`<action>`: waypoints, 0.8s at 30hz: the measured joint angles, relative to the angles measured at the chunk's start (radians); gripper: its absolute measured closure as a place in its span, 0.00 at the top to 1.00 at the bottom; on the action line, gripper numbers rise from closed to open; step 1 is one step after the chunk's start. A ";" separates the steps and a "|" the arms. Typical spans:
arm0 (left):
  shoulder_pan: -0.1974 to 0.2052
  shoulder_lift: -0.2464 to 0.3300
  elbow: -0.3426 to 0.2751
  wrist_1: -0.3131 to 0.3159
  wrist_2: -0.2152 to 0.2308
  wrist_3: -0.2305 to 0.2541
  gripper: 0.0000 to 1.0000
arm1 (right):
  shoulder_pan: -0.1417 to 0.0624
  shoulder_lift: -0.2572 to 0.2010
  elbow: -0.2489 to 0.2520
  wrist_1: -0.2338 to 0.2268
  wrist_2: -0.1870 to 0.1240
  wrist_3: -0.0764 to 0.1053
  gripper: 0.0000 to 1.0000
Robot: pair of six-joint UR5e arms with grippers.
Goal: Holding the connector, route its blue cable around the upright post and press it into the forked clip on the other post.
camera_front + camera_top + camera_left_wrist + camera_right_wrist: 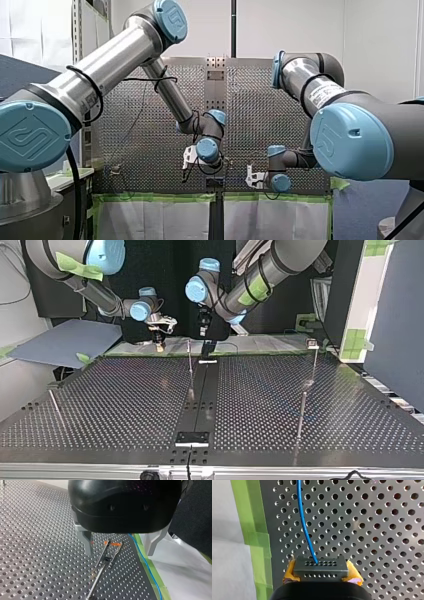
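In the right wrist view my right gripper (322, 574) is shut on a grey connector (321, 566) with rows of small holes, held between its yellow pads (290, 572). The blue cable (304, 522) leaves the connector's face and runs ahead over the perforated plate. In the left wrist view my left gripper (119, 553) stands open above a thin post with a forked, orange-tipped clip (111, 545); nothing is between its fingers. The blue cable (146, 563) runs along the green tape beside it. In the top view my right gripper (160, 339) and my left gripper (203, 331) hang near the table's far edge.
A thin upright post (190, 371) stands by the dark centre strip (200, 400) in the top view. A taller post with a small head (312, 344) stands at the right, and a short rod (55, 407) at the left. Green tape (255, 542) edges the plate.
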 joint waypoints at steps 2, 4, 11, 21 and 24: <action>0.000 0.000 0.000 0.000 0.000 0.000 0.99 | 0.000 0.000 0.000 0.000 -0.001 0.000 0.00; 0.000 0.000 0.000 0.000 0.000 0.000 0.99 | 0.000 0.000 0.000 0.000 -0.001 0.000 0.00; 0.000 0.000 0.000 0.000 -0.002 0.000 0.99 | 0.000 0.000 0.000 0.001 -0.002 0.001 0.00; 0.004 -0.001 0.000 0.005 -0.029 0.000 0.99 | 0.001 0.000 0.000 0.001 -0.005 -0.001 0.00; 0.009 -0.002 0.000 0.014 -0.022 0.000 0.99 | 0.002 0.000 0.000 0.002 -0.008 -0.001 0.00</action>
